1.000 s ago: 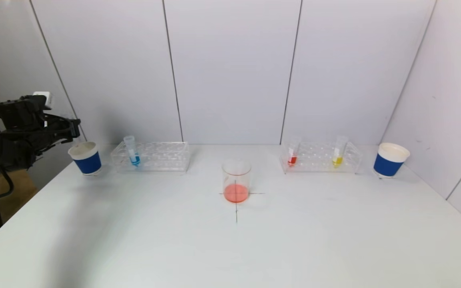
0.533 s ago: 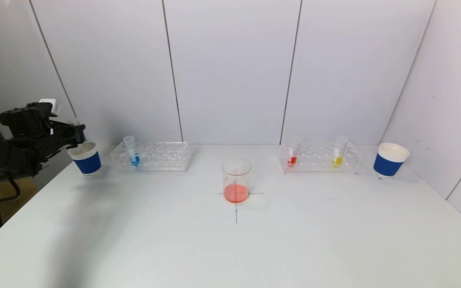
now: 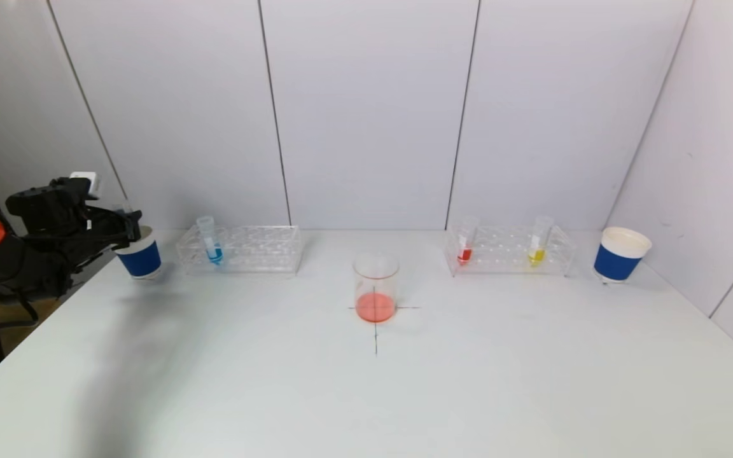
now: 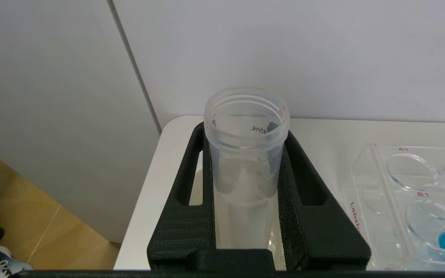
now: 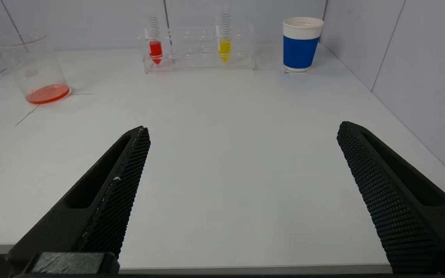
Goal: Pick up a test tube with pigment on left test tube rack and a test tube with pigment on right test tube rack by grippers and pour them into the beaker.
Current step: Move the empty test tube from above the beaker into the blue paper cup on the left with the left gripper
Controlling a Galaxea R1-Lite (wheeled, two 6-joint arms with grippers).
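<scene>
One empty test tube (image 4: 245, 162) is what our left claw (image 4: 245, 200) has pinched right now, fingers pressed in on both sides of the clear plastic just below the threaded rim, and it hangs upright over the blue paper cup (image 3: 140, 257) at the far left corner of the surface (image 3: 366, 394), looks like it's headed into that cup. Beaker (image 3: 376, 287) in the middle already has a shallow red layer in it. Left rack (image 3: 242, 249) holds one tube with blue pigment (image 3: 209, 240) near its left end; right rack (image 3: 509, 250) holds a red tube (image 3: 466, 242) and a yellow tube (image 3: 539, 240), both upright. Our right claw (image 5: 242, 185) is spread wide and holding nothing, hovering low over the near edge, well away from that rack. Handling-wise we'd guess these tubes are light, stiff and pretty slick, smooth plastic with a conical tip, so a firm pinch on the upper body below the rim seems the safe spot, above the liquid and clear of the rack's top plate. Lift straight up so the tube doesn't bind in its hole or drag the light acrylic rack along. There's only a little pigment in each, so we doubt sloshing is much of a worry until the tilt over the beaker
</scene>
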